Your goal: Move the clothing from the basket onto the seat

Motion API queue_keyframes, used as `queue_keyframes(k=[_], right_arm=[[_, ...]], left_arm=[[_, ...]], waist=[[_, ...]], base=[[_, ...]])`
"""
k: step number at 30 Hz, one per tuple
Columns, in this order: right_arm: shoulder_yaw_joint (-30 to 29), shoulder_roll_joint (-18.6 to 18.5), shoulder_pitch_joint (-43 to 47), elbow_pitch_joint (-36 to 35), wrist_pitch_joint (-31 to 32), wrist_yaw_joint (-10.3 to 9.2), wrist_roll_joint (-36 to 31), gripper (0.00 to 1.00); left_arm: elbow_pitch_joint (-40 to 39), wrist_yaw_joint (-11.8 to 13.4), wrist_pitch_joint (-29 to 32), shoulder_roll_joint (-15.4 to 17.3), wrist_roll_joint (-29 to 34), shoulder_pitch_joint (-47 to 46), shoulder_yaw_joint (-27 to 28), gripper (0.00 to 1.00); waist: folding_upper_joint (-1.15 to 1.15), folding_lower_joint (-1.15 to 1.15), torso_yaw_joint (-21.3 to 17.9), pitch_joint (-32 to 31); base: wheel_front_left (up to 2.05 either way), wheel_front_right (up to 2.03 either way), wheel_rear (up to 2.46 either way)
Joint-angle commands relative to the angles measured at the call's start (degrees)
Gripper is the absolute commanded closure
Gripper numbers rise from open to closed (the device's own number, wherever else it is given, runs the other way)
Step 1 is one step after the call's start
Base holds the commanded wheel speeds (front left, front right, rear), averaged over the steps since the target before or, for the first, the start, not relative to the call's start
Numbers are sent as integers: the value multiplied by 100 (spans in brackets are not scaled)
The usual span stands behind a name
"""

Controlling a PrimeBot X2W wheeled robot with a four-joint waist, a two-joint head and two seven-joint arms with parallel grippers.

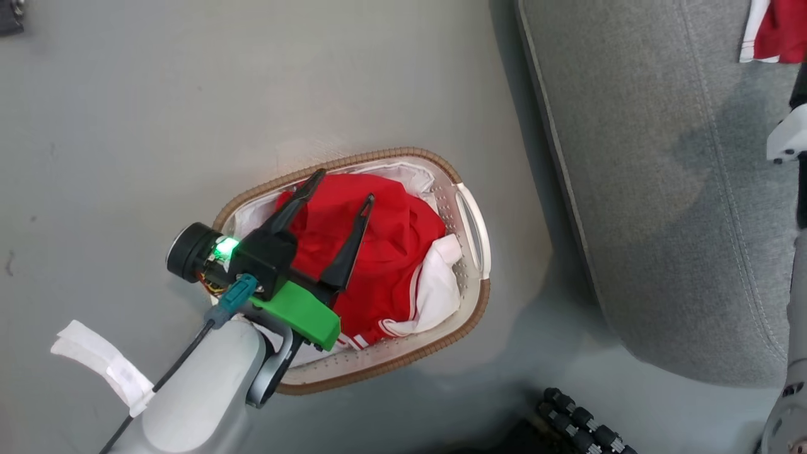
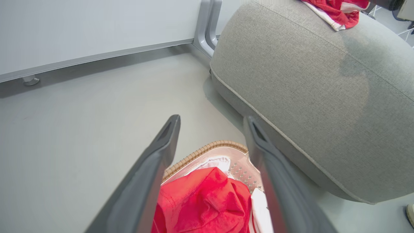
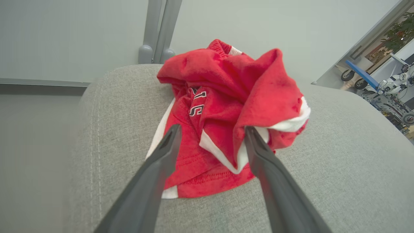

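The oval white basket [image 1: 476,302] with a brown rim stands on the floor, left of the grey seat [image 1: 662,189]. Red clothing [image 1: 391,252] with white trim fills it, over a white liner. My left gripper [image 1: 343,186] hangs open just above that pile, nothing between its fingers; the left wrist view shows the gripper [image 2: 212,119] over the basket rim [image 2: 207,150] and red cloth [image 2: 207,200]. Another red garment [image 3: 226,97] with white lettering lies crumpled on the seat [image 3: 339,161]. My right gripper [image 3: 212,129] is open, its fingers [image 3: 155,174] either side of that garment's near edge.
A white strip [image 1: 101,359] is attached to my left arm's cable at lower left, and a black ribbed part [image 1: 586,429] is at the bottom. A wall with a grey post [image 2: 207,26] stands behind the seat. Grey floor stretches left of the basket.
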Motion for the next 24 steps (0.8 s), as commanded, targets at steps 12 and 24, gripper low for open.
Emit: queue_keyframes(k=[12,24], right_arm=[[802,-173,519,-544,-3,-6,386,0],[1613,271,1419,-836,-3,-6,953,0]], left_arm=[[83,76,-166,-493,-250,499,1025,0],[122,-124,-162,-1175,47,1737,2938,0]], waist=[[46,0,715,-1462],[46,0,1409,-2673]], base=[[0,0,0],[0,0,0]])
